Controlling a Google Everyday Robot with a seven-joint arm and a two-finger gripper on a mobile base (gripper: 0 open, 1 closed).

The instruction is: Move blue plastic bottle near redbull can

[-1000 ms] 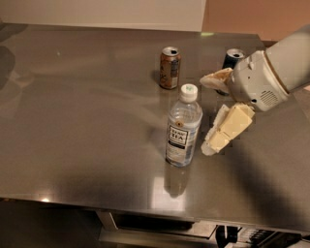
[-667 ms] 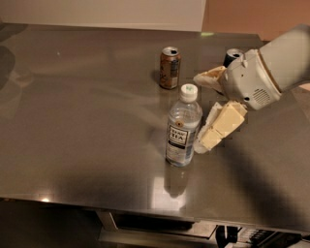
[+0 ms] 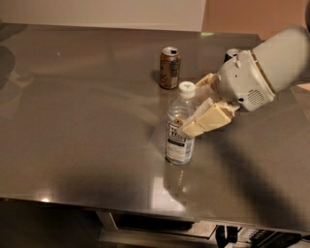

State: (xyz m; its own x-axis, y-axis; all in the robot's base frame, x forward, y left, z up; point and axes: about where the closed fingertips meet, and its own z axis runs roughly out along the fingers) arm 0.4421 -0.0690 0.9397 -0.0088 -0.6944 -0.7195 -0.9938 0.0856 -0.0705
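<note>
Steel table (image 3: 72,121) fills most of the view: brushed metal, dull glare, front edge along the bottom. A pale wall (image 3: 121,12) runs behind the far edge.

Arm (image 3: 271,63) enters from the upper right. It has a big white rounded wrist housing and throws a wide shadow on the table below it.

Gripper (image 3: 193,106) sits at the end of that housing, just right of table centre, at the bottle's upper half. The cream fingers (image 3: 208,118) are spread apart. The near one crosses in front of the bottle's shoulder; the far one is up beside the cap, on its right. The bottle sits partly in the gap (cannot tell whether either finger actually touches it). It does not read as clamped.

Blue plastic bottle (image 3: 178,140) stands upright on the table, roughly mid-table and slightly right of centre. The body is clear and bluish, with a white cap (image 3: 186,89) and a dark-and-white label (image 3: 176,137) on the lower half. Its faint reflection shows on the steel in front of it.

Brown can (image 3: 169,69) stands upright behind the bottle and a touch left, near but apart, with an open silver top.

Redbull can (image 3: 233,52) is far right at the back, mostly hidden behind the wrist housing, so only its top and a bit of dark side show. It is well apart from the bottle, with the gripper between the two.
</note>
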